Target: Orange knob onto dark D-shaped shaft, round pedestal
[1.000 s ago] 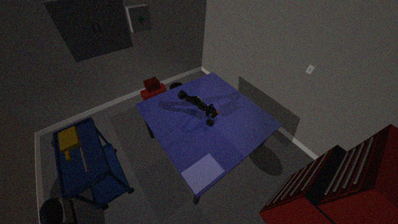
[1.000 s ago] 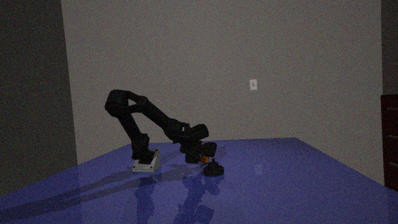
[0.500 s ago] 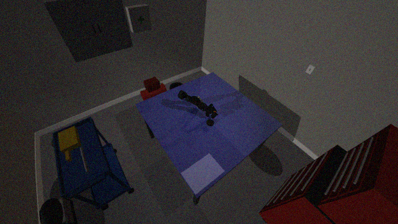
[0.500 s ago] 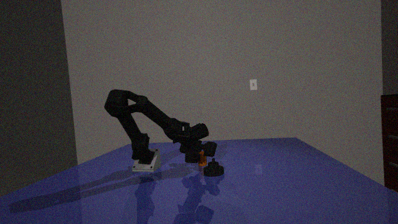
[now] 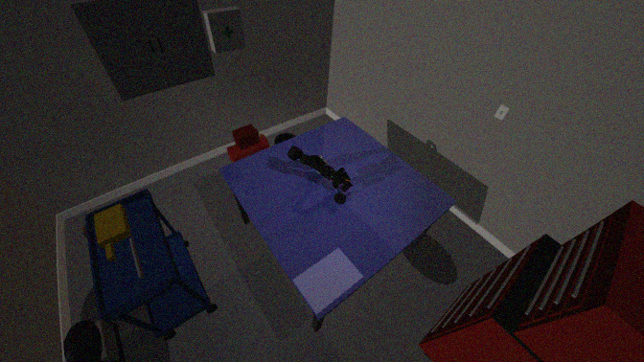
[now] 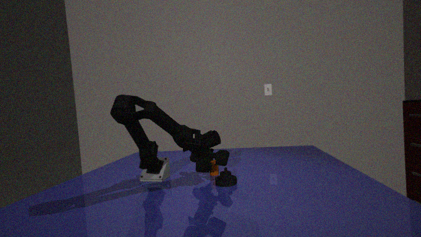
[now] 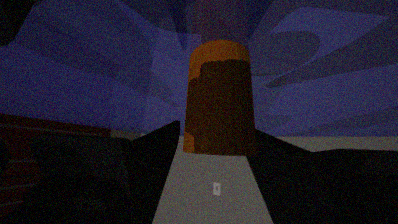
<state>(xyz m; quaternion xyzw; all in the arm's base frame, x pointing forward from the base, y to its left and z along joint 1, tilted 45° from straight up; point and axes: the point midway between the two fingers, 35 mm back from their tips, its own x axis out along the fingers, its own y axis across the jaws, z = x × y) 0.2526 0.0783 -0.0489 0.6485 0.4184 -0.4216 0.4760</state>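
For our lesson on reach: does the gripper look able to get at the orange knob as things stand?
Probably yes. The orange knob sits right between the fingers of the open gripper, with nothing blocking it, just beside the round pedestal.

A dim workshop: 2 red tool chests (image 5: 551, 297) with rows of drawer pulls stand by a blue-topped workbench (image 5: 383, 225), a blue utility cart (image 5: 144, 249) carries a yellow case (image 5: 111, 225), and a grey cabinet (image 5: 144, 45) lines the far wall.
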